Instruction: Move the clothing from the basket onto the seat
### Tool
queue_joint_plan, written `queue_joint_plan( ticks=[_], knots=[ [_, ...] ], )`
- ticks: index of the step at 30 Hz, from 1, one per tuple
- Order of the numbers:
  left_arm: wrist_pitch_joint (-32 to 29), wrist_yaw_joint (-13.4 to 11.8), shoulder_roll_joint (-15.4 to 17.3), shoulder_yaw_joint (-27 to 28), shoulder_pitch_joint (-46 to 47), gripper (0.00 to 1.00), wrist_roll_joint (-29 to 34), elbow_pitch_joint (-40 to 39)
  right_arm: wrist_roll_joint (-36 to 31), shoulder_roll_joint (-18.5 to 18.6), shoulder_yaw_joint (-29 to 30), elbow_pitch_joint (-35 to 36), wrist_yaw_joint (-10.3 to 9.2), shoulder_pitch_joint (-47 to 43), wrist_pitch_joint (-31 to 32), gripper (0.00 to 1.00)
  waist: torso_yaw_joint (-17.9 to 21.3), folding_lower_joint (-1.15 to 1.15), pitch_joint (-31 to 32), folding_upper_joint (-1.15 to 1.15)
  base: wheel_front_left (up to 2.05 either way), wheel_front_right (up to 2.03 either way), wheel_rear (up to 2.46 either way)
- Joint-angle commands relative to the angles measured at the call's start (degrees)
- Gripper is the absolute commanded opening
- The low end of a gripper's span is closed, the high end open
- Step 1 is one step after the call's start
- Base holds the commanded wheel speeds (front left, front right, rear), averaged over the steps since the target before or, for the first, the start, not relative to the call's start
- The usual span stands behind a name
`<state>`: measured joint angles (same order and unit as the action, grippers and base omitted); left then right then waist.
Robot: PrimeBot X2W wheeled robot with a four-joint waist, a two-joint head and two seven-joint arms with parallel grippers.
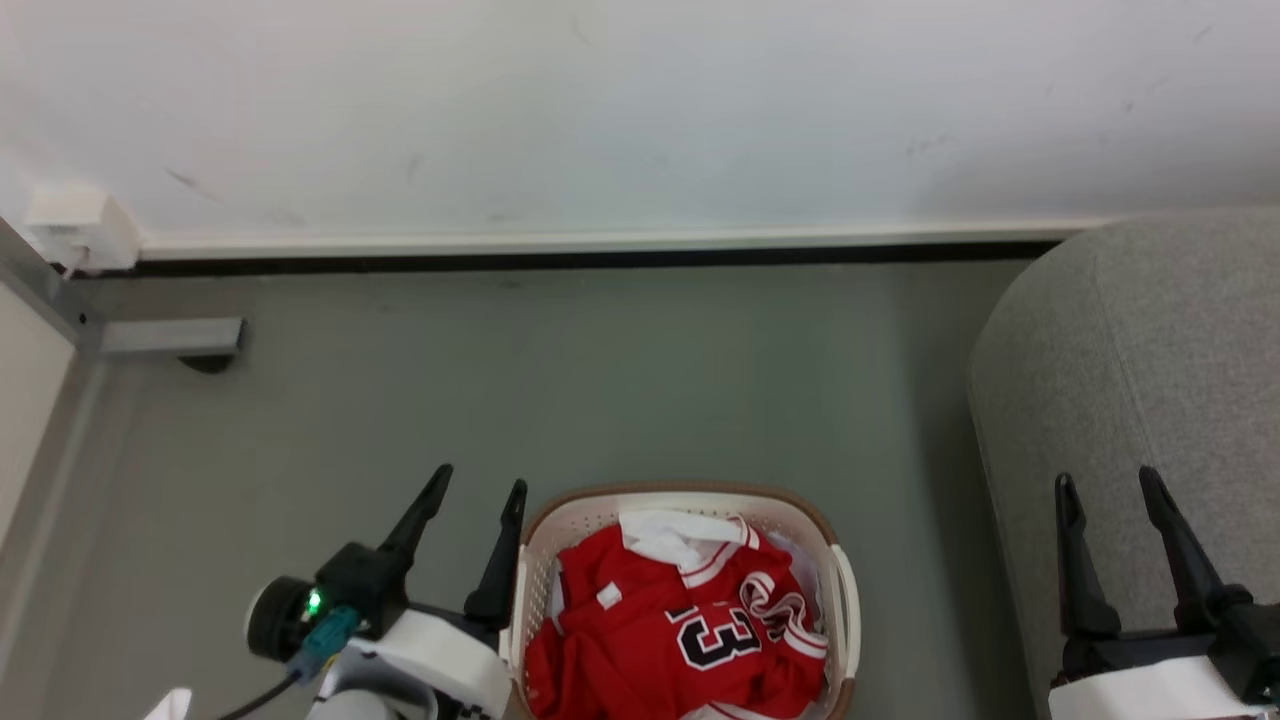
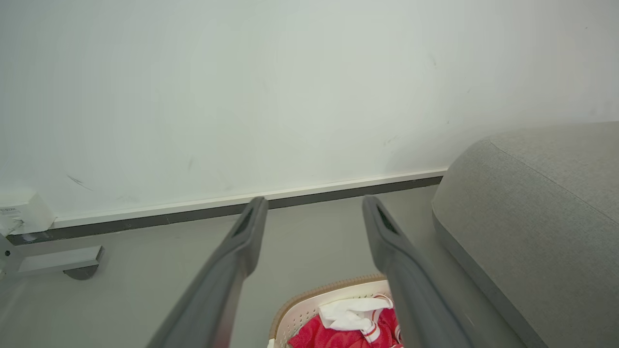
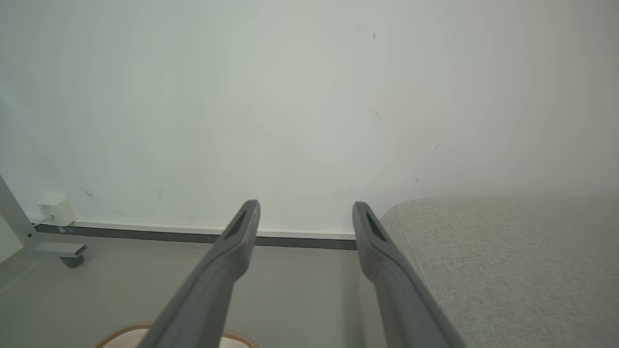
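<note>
Head view: basket (image 1: 690, 492) sits on floor (image 1: 600, 380), low centre. Jersey (image 1: 640, 620) lies crumpled inside it, number 13 facing up, white fabric at the far end. Left tool (image 1: 480, 478) is just beside the basket's left wall, fingers spread, empty. Right tool (image 1: 1105, 476) shows against seat (image 1: 1150, 350), fingers apart, empty. The seat stands right of the basket, apart from it.

Left wrist view: left tool (image 2: 315, 200) released. The basket's (image 2: 309, 297) far end lies below the fingers, with the jersey (image 2: 314, 336) in it.

Right wrist view: right tool (image 3: 305, 204) released, seat (image 3: 508, 266) at right.

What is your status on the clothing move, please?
Left gripper open beside basket; right gripper open at seat edge. Clothing in basket, ungrasped. Nothing in the way.
</note>
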<state>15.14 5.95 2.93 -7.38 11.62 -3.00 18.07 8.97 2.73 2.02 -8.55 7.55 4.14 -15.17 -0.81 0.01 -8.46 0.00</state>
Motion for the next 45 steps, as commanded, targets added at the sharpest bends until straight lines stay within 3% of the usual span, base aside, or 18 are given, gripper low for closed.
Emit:
queue_joint_plan(
  ticks=[1,6,14,29,45],
  knots=[
    [0.0,0.6,0.9,-1.1,2.6,1.00,0.6,1.5,-0.6,0.3,-0.2,0.9,-0.12,1.9,0.0,1.00,1.6,-0.01,-6.0,0.00,0.00,0.00,0.00],
    [0.0,1.4,2.5,-6.2,10.4,1.00,1.8,5.7,-1.0,0.3,-0.4,3.0,-0.12,6.1,0.0,1.00,2.8,-0.01,-13.2,0.00,0.00,0.00,0.00],
    [0.0,1.5,4.3,-19.0,21.8,1.00,1.2,15.3,-1.6,0.3,-1.8,5.1,-0.12,12.5,0.0,1.00,4.9,-0.01,-23.2,0.00,0.00,0.00,0.00],
    [-2.8,1.5,3.9,-37.4,38.8,1.00,0.7,37.7,-0.7,0.2,-5.1,9.9,-0.12,18.8,0.0,1.00,9.2,-0.01,-37.2,0.00,0.00,0.00,0.00],
    [-7.7,1.5,6.5,-43.6,49.0,1.00,-3.8,49.8,1.1,0.2,-8.1,12.7,-0.12,19.0,0.0,1.00,13.7,-0.01,-44.5,0.00,0.00,0.00,0.00]
  ],
)
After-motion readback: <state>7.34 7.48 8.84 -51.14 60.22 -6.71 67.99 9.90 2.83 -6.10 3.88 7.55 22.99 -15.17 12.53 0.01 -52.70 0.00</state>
